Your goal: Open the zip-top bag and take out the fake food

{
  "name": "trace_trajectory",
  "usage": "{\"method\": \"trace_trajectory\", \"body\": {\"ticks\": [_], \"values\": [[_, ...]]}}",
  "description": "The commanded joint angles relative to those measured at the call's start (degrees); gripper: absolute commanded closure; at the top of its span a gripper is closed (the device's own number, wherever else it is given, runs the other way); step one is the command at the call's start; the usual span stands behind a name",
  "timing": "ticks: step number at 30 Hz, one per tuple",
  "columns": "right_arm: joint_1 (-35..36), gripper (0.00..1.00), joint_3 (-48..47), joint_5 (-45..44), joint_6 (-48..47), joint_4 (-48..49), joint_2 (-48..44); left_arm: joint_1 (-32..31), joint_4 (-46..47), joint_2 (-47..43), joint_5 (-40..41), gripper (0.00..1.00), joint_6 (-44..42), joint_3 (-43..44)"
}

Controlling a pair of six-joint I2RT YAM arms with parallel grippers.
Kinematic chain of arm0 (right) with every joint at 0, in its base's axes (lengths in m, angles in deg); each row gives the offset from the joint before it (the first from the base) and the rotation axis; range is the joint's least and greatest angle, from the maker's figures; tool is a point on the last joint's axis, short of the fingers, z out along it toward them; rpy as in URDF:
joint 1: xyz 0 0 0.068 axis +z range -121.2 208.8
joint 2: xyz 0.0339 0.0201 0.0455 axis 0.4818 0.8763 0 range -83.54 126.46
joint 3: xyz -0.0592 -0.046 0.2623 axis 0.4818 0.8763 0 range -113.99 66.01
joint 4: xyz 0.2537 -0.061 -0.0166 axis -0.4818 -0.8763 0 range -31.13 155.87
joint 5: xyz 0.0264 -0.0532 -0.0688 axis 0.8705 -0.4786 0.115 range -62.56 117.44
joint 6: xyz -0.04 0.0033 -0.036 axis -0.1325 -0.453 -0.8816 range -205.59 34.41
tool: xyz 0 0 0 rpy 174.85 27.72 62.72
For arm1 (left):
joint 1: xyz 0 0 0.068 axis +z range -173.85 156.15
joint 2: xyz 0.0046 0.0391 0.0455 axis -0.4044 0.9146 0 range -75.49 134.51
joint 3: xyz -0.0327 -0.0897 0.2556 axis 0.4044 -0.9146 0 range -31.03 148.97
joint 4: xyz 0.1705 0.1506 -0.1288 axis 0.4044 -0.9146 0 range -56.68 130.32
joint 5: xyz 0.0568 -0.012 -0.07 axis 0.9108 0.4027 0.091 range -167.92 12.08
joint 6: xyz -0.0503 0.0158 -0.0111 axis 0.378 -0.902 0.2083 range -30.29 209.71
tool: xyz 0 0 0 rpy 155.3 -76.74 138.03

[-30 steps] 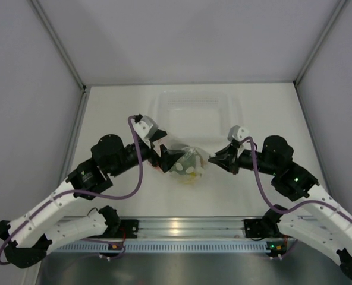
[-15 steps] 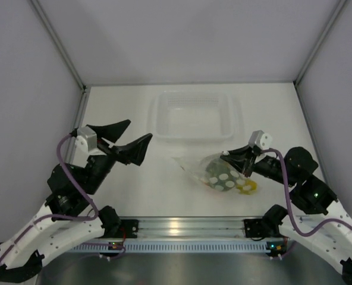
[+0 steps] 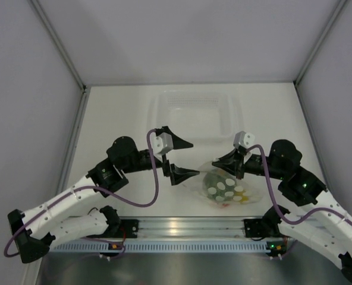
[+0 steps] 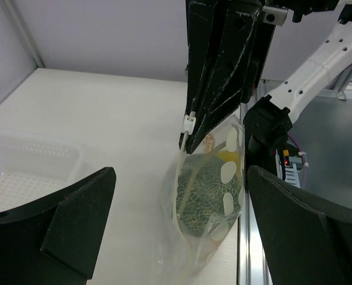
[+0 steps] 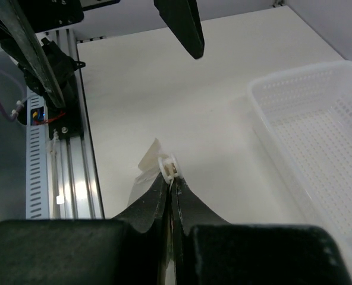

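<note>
The zip-top bag (image 3: 223, 189) hangs crumpled over the table, right of centre, with its top edge and white slider (image 5: 167, 168) pinched in my right gripper (image 3: 215, 161), which is shut on it. Inside the bag show the fake food: a mottled green melon (image 4: 209, 193), a yellow piece (image 4: 229, 157) and a bit of red (image 3: 223, 205). My left gripper (image 3: 182, 158) stands wide open just left of the bag, one finger on each side of the bag's free end (image 4: 194, 249), touching nothing.
A rigid clear tub (image 3: 194, 113) sits behind the bag toward the back of the table, and its mesh floor (image 5: 324, 142) lies to the right in the right wrist view. The metal rail (image 3: 182, 228) runs along the near table edge.
My left arm, which had pulled back to the left, has swung in again and now faces the bag, open. The right gripper has carried the bag a little left and pinched tighter.
</note>
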Motion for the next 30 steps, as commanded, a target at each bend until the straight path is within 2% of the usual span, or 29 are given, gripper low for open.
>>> {"method": "trace_trajectory", "body": {"ticks": [1, 8, 14, 15, 17, 18, 19, 20, 21, 22, 26, 30], "values": [[1.21, 1.00, -3.05, 4.97, -0.97, 2.26, -0.61, 0.00, 2.54, 1.26, -5.32, 0.02, -3.08, -0.07], [1.30, 1.00, -2.69, 7.44, -0.44, 3.67, -1.05, 0.00, 4.29, 8.46, -7.95, 0.05, -2.12, 0.36], [1.30, 1.00, -5.24, 8.14, 0.44, 0.78, 0.79, -0.62, 4.38, 12.78, -10.41, 0.17, -1.50, 1.16], [1.30, 1.00, -5.59, 8.14, 0.35, -0.19, 1.06, -0.71, 4.38, 13.04, -10.85, 0.30, -1.41, 1.16], [1.30, 1.00, -5.86, 7.97, 0.35, -0.64, 1.24, -0.97, 4.38, 13.40, -10.68, 0.44, -1.41, 1.07], [1.30, 1.00, -5.86, 8.14, 0.35, -0.64, 1.06, -1.14, 4.38, 13.57, -10.59, 0.62, -1.41, 1.07], [1.30, 1.00, -5.68, 8.23, 0.43, -0.64, 0.97, -1.23, 4.38, 13.57, -10.07, 0.71, -1.41, 1.07], [1.39, 1.00, -5.60, 8.23, 0.44, -0.72, 0.45, -1.23, 4.38, 13.57, -9.80, 0.87, -1.58, 0.89], [1.30, 1.00, -5.60, 8.14, 0.44, -0.90, 0.27, -1.23, 4.38, 13.40, -9.37, 0.96, -1.50, 0.80], [1.30, 1.00, -5.60, 7.97, -0.09, -1.60, 0.18, -1.23, 4.38, 13.14, -8.58, 1.00, -1.50, 0.72], [1.30, 1.00, -5.60, 7.62, -1.23, -4.06, -0.08, -1.23, 4.38, 11.73, -8.48, 1.00, -1.94, 0.01], [1.30, 0.88, -5.51, 8.23, -1.32, -5.47, 1.15, -1.23, 4.38, 10.24, -9.10, 1.00, -2.55, -0.51]]}}
